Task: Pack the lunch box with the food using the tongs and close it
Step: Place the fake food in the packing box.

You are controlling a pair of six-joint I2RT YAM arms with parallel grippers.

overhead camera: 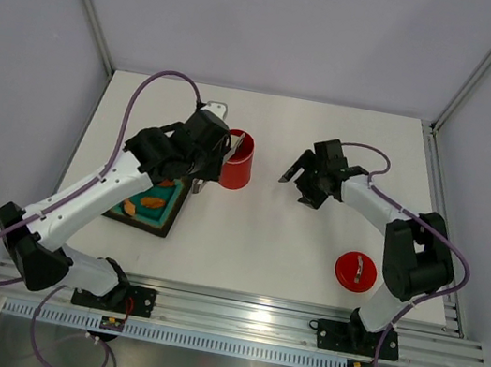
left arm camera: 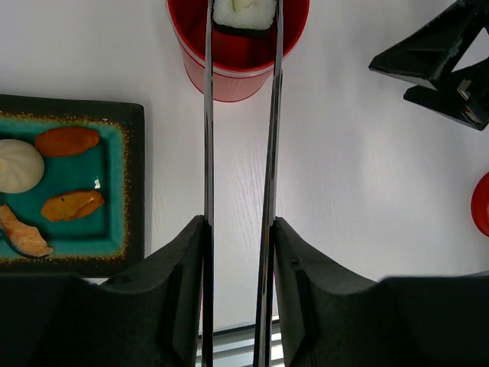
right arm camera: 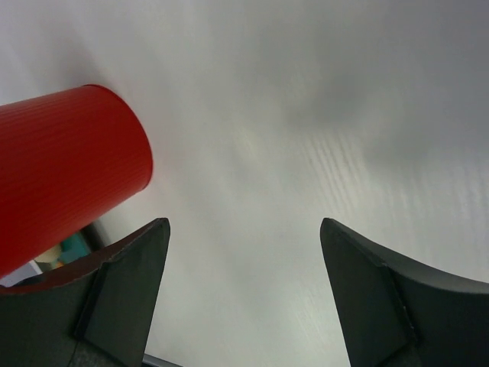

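Observation:
My left gripper (left arm camera: 238,222) is shut on the tongs (left arm camera: 208,115), one silvery strip pressed against each finger. The tong tips pinch a white roll with a dark wrap (left arm camera: 244,14) right over the open mouth of the red lunch box (left arm camera: 229,65). In the top view the left gripper (overhead camera: 214,145) sits just left of the lunch box (overhead camera: 236,172). My right gripper (overhead camera: 299,176) stands open and empty to the right of the lunch box (right arm camera: 61,168), apart from it. The red lid (overhead camera: 356,270) lies flat at the near right.
A black tray with a teal mat (left arm camera: 130,191) lies left of the lunch box. On it are a cream bun (left arm camera: 17,164), two orange pieces (left arm camera: 67,141) and a salmon-coloured piece (left arm camera: 23,237). White walls enclose the table.

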